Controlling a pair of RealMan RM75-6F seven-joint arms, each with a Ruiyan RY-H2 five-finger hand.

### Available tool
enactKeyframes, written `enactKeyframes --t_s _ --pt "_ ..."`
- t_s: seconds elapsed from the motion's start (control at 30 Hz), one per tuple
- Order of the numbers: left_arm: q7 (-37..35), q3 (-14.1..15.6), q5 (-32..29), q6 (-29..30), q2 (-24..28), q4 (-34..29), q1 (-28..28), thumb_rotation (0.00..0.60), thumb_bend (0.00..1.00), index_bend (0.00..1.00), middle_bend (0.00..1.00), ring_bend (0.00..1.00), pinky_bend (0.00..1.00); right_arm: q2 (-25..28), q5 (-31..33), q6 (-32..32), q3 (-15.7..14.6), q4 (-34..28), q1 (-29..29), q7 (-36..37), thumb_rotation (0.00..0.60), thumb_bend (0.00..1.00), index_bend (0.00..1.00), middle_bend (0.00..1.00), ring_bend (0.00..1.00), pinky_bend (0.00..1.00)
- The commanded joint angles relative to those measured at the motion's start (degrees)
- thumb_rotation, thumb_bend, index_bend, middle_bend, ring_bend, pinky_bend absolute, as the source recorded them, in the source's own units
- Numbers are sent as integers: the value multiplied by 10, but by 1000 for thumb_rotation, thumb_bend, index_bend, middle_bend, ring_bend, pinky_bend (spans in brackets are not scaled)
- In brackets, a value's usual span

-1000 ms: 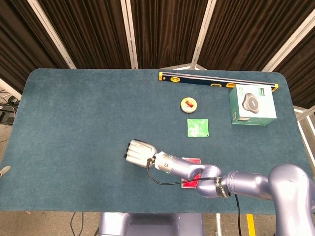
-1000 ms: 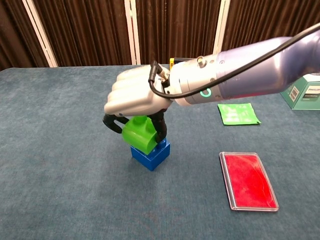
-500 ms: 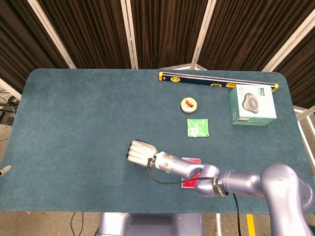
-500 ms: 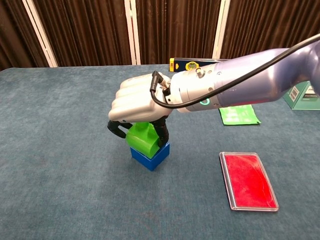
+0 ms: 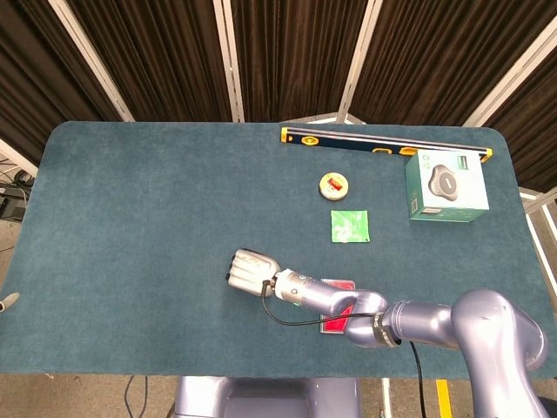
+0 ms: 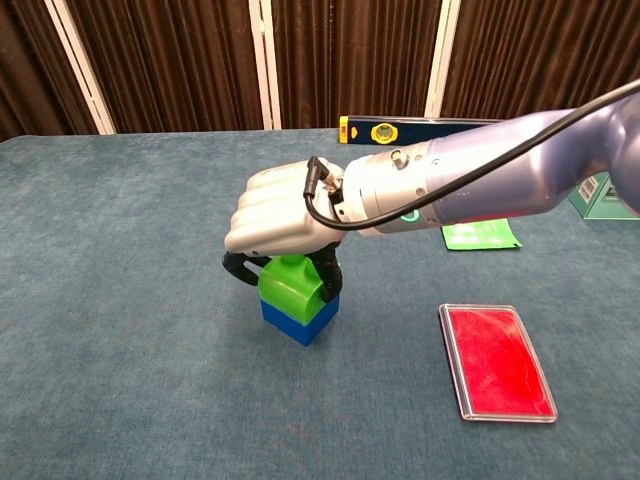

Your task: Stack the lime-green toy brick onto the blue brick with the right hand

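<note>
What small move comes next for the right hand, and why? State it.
Probably loosen the fingers and lift straight up. In the chest view the lime-green brick already sits on the blue brick, while the right hand grips it from above.

Only the red tray point(image 6: 497, 360) lies near (right of) the blue brick point(image 6: 300, 319).
</note>
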Motion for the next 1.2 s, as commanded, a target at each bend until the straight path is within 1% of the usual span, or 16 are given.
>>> enactKeyframes --t_s 0.03,0.1,0.2,0.27,0.33,0.37,0.4,0.47,0.6,0.7,0.8,0.93,0.97,1.07,1.13,1.2 --pt "1 0 -1 -1 0 0 -1 600 0 0 0 0 0 -3 -2 3 -4 4 1 2 600 553 359 532 420 637" --pt "2 0 -1 -2 -1 0 -1 600 0 0 0 0 0 -4 -3 3 -7 6 2 3 600 524 357 530 420 632" --pt "3 -1 -2 -2 -1 0 -1 600 0 0 0 0 0 -5 -5 9 -9 7 2 2 600 396 278 459 389 587" --pt "3 -1 -3 -2 -1 0 -1 600 0 0 0 0 0 -3 -5 12 -10 6 1 2 600 212 153 335 308 517" --pt "2 -1 -2 -2 0 -1 -1 600 0 0 0 0 0 2 -1 14 -11 2 1 -2 600 77 62 240 245 454" --pt "2 -1 -2 -2 0 -1 -1 600 0 0 0 0 0 5 2 14 -11 -2 0 -6 600 32 27 203 220 423" --pt "1 0 -2 -2 0 -1 -1 600 0 0 0 0 0 9 6 17 -10 -8 -1 -9 600 15 13 187 209 406" --pt "0 0 0 -2 1 -2 0 600 0 0 0 0 0 21 12 26 -7 -24 -4 -21 600 0 0 163 194 373" --pt "-4 3 12 10 6 -10 5 600 0 0 0 0 0 96 31 64 2 -115 -22 -80 600 0 0 151 192 360" --pt "-5 4 17 16 7 -13 8 600 0 0 0 0 0 124 44 77 3 -151 -30 -103 600 0 0 150 192 353" --pt "-10 6 27 27 10 -18 12 600 0 0 0 0 0 170 65 107 5 -207 -46 -138 600 0 0 150 191 337" --pt "-20 10 48 49 15 -25 21 600 0 0 0 0 0 252 81 181 -3 -293 -96 -172 600 0 0 144 139 234" --pt "-23 12 56 58 15 -26 24 600 0 0 0 0 0 277 79 208 -9 -313 -118 -171 600 0 0 129 107 195" --pt "-29 13 73 77 12 -24 30 600 0 0 0 0 0 317 64 258 -24 -331 -162 -155 600 0 0 78 29 119" --pt "-35 15 91 98 7 -21 36 600 0 0 0 0 0 347 50 313 -41 -330 -213 -116 600 0 0 39 2 66" --pt "-41 18 107 114 2 -18 41 600 0 0 0 0 0 364 35 358 -56 -314 -257 -72 600 0 0 12 0 26"
